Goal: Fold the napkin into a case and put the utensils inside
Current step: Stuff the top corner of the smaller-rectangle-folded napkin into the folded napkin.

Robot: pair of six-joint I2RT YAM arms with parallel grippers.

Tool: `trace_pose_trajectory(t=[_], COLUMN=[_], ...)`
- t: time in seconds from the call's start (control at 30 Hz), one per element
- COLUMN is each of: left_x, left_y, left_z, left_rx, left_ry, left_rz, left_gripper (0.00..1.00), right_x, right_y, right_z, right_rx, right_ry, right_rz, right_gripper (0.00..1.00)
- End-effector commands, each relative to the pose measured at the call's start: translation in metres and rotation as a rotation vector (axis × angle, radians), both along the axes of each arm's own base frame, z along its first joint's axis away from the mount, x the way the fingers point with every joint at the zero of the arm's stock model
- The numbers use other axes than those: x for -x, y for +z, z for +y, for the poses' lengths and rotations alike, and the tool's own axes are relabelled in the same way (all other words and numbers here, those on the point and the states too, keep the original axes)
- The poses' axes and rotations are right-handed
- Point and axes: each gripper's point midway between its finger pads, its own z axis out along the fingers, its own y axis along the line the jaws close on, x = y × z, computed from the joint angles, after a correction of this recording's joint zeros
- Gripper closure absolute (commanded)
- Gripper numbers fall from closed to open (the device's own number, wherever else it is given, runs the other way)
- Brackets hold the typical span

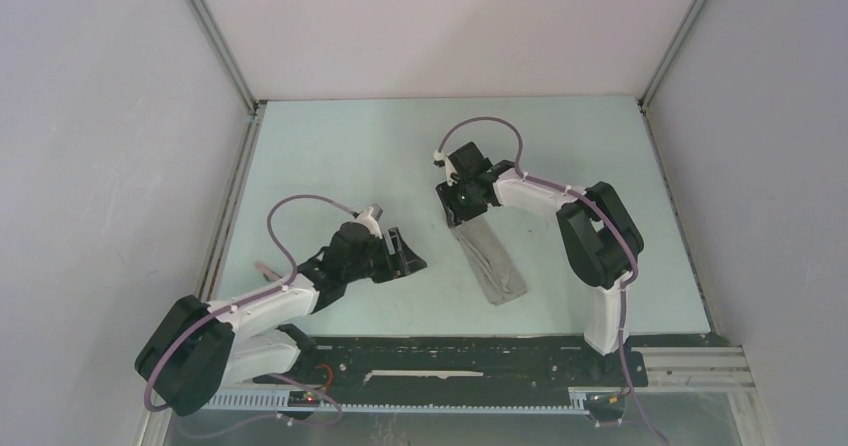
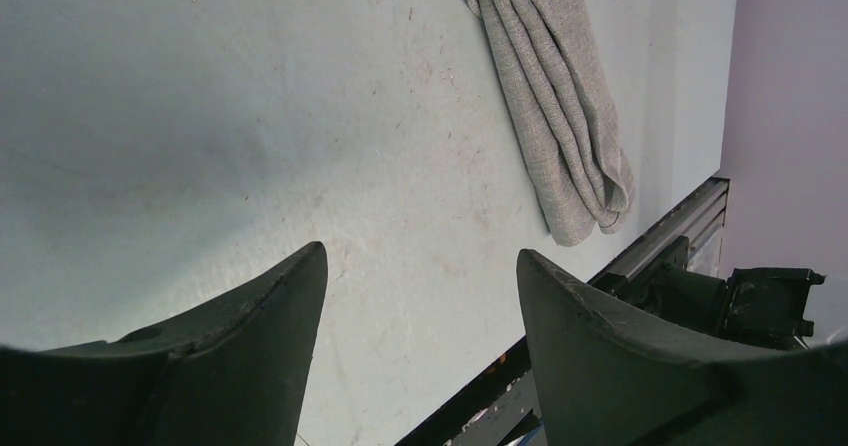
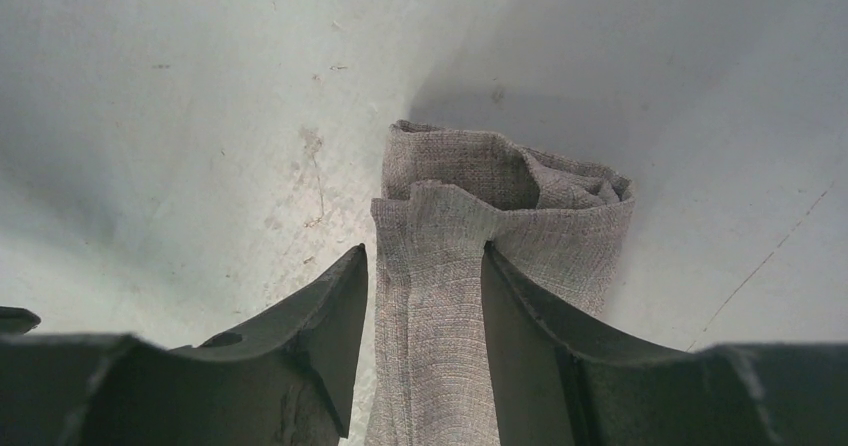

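A pale table [image 1: 340, 156] holds a light-grey napkin [image 1: 492, 261], folded into a narrow, layered strip. It lies right of centre, running from far-left to near-right. The right gripper [image 3: 425, 266] is at the strip's far end, its two fingers half closed and not yet gripping the cloth. The left gripper [image 1: 412, 256] hovers left of the napkin, well apart from it, jaws wide and holding nothing.
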Motion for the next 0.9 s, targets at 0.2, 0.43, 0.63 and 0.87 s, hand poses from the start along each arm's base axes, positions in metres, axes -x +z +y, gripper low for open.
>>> trace_pose_trajectory(t=[0.2,0.43,0.63,0.87], left_x=[-0.017,-0.019,-0.031,-0.069], left_y=[0.024,0.025,0.03,0.035], left_z=[-0.007,-0.005,-0.014,-0.043], left_rx=[0.01,-0.001,-0.033,-0.093], left_ry=[-0.003,0.003,-0.034,-0.09], left_rz=[-0.076,-0.08,-0.103,-0.155], left_gripper=[0.26,0.26,0.26,0.36], right_x=[-0.005,-0.004,0.0,0.007], right_y=[-0.004,0.007,0.027,0.049], right_z=[0.01,0.015,0.016,0.013], right_rx=[0.083,0.061,-0.024,-0.195], right_ry=[0.044,0.041,0.005,-0.132], right_rz=[-0.055,-0.068,-0.052,0.051], right_gripper=[0.46,0.67,0.83,1.0])
